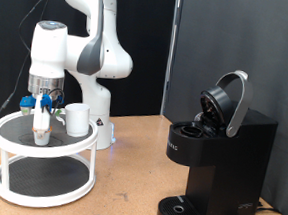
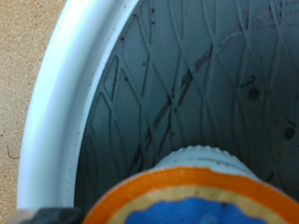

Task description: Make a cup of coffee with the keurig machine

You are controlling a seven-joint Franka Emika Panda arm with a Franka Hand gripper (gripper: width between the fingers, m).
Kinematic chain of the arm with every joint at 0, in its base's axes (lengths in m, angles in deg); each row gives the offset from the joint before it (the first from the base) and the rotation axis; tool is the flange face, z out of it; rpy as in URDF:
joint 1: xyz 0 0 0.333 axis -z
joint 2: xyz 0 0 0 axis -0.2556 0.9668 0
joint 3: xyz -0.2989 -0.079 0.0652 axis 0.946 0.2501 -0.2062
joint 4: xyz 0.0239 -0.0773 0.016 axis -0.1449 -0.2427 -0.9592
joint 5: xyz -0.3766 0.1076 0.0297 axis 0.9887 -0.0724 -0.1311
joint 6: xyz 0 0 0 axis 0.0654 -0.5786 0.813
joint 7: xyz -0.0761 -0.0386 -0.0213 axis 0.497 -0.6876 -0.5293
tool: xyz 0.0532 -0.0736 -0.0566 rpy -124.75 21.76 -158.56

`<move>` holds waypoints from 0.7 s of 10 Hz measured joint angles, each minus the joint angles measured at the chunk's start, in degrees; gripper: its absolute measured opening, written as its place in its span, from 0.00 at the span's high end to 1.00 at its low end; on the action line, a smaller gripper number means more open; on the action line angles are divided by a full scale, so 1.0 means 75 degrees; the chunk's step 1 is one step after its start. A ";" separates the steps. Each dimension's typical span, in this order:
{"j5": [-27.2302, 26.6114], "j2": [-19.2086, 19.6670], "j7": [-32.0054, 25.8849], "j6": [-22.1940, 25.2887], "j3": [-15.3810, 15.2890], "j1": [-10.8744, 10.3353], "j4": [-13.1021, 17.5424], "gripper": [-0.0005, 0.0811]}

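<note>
My gripper (image 1: 44,108) hangs over the exterior view's left part of a white two-tier round stand (image 1: 11,135) with a dark mesh top. Held in its jaws is a small white pod (image 1: 42,128); in the wrist view its orange-rimmed blue top (image 2: 192,198) fills the near edge, very close to the camera. The plain white cup (image 1: 78,118) stands upright on the same stand, just to the exterior view's right of the gripper. The black keurig machine (image 1: 220,159) stands at the exterior view's right with its rounded lid (image 1: 228,102) hinged up and open. Its round drip base (image 1: 181,206) is bare.
The stand's white rim (image 2: 56,103) and dark patterned mat (image 2: 196,84) fill the wrist view. The arm's white base (image 1: 100,54) rises behind the stand. Brown tabletop (image 1: 128,177) lies between the stand and the machine. A black curtain forms the backdrop.
</note>
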 joint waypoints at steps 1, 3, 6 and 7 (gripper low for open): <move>-0.0014 -0.0001 -0.0025 0.0001 0.0008 0.0000 0.0002 0.55; -0.0156 -0.0033 -0.0224 0.0196 0.0043 0.0000 0.0076 0.55; -0.0401 -0.0365 -0.0463 0.0770 0.0112 0.0011 0.0454 0.55; -0.0491 -0.0541 -0.0572 0.1008 0.0150 0.0011 0.0597 0.55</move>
